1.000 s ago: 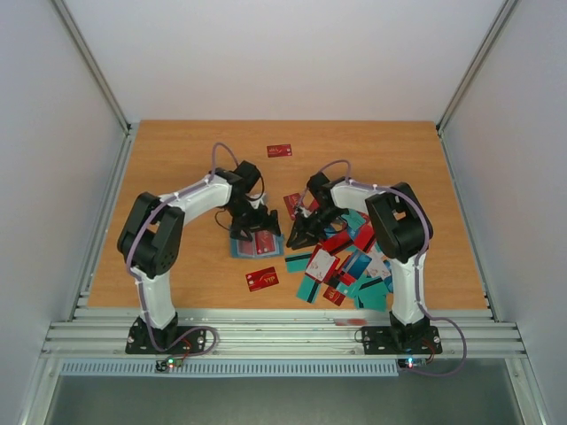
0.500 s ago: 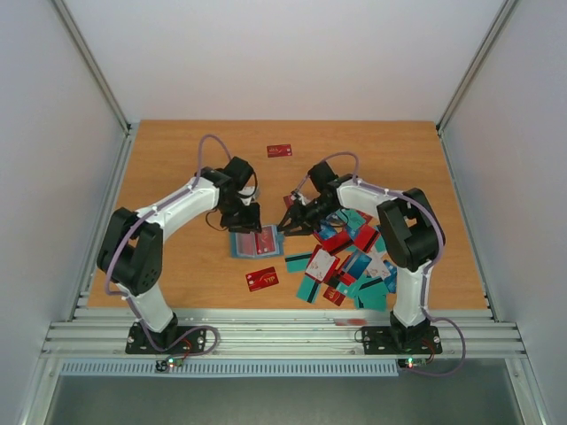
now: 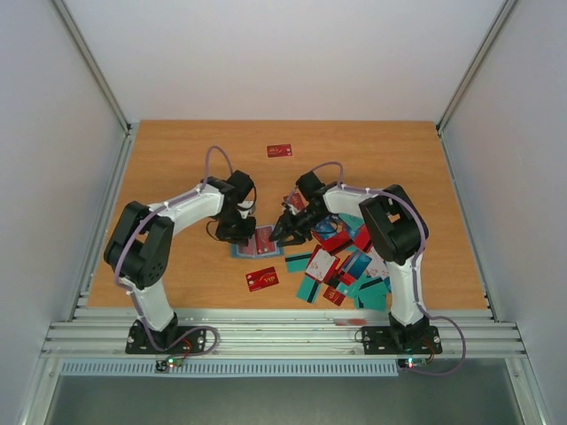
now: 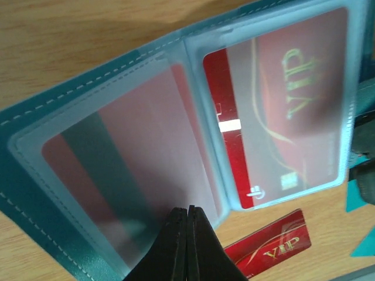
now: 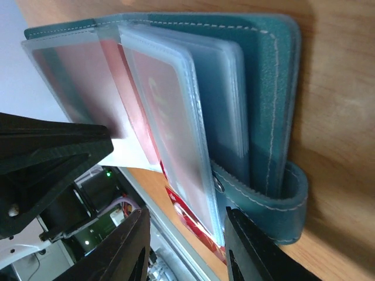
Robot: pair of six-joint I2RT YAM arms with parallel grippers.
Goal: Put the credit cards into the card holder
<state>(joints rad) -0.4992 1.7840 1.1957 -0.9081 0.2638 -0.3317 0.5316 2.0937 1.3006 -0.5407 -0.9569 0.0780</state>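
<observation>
Grip change: left gripper [image 4: 187, 218] just snapped shut on card holder [image 3: 257, 241] sleeve.
Holder open mid-table, page steadied for loading; right gripper [image 5: 186, 218] half-spread, empty, at its 3 o'clock; credit cards [image 3: 350, 266] at 4.

From above, the left gripper [image 3: 237, 232] and right gripper [image 3: 282, 233] cover both ends of the card holder [image 3: 259, 245]. The far red card [image 3: 279, 150] has print too small to read. Up close on the left wrist, the holder runs off the frame.
</observation>
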